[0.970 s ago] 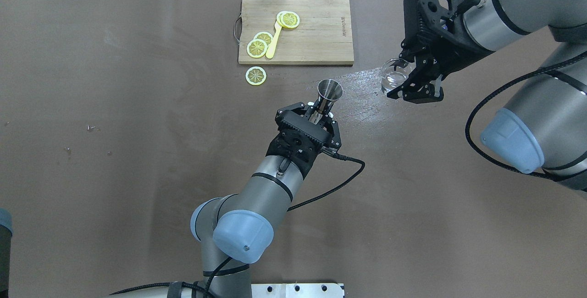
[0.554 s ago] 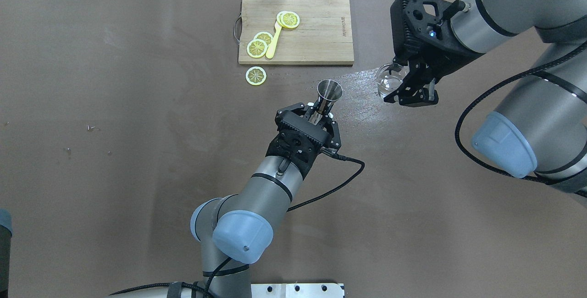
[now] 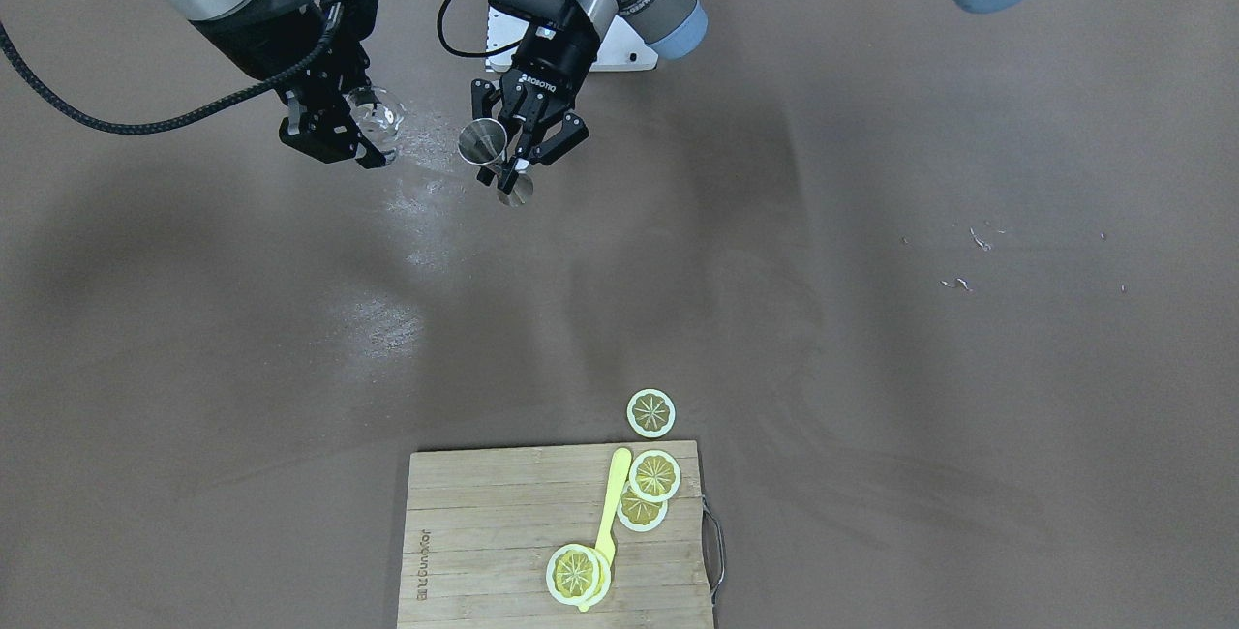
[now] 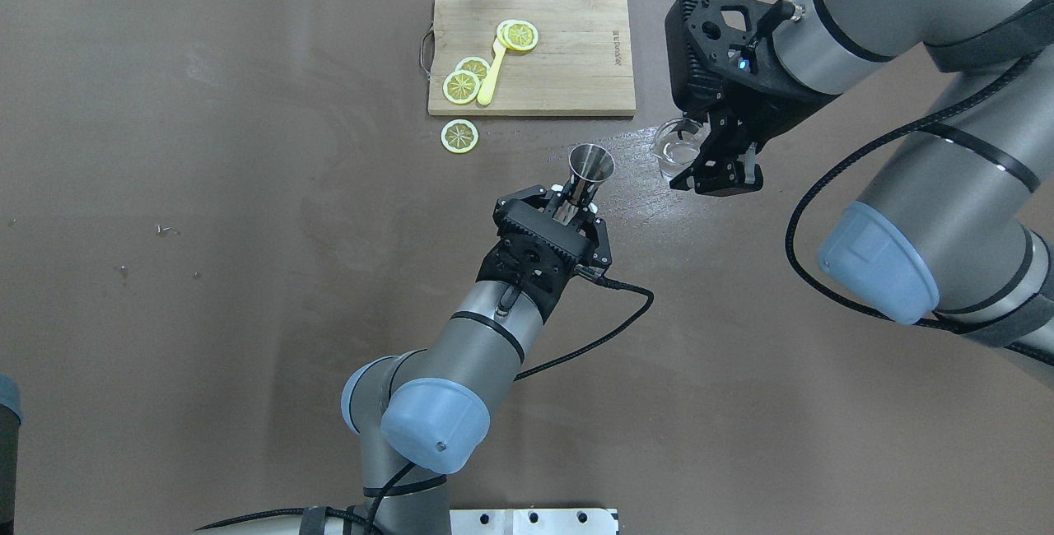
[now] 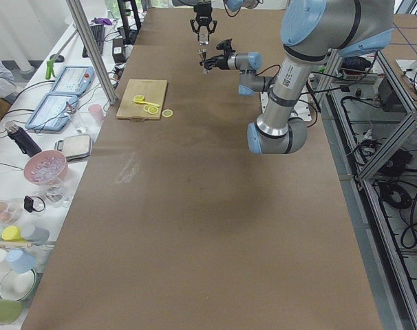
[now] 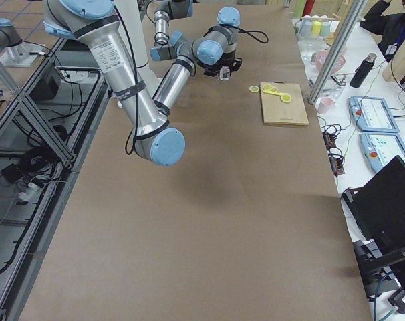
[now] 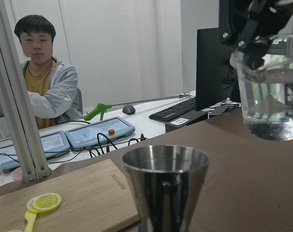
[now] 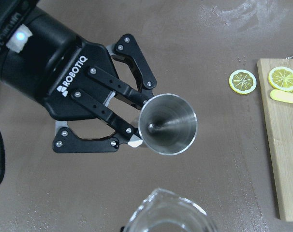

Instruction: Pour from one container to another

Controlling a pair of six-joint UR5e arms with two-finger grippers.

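**Jigger and tumbler held over the desk (image 4: 247, 272), pour not yet begun.**
Your left claw (image 4: 572, 202) is clenched on the narrow waist of the upright steel jigger (image 4: 591, 165): rigid, light and probably slick, so the waist is the safest hold. To its right, near but apart and higher, your right claw (image 4: 700, 158) grasps the glass tumbler (image 4: 673, 150), which is fragile, smooth and holds a little clear liquid.

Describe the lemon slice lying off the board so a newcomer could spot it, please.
Start at the wooden cutting board on the far side of the table. Just off its robot-side edge, near its handle, lies one lemon slice. Unlike the other slices, it rests on bare table.
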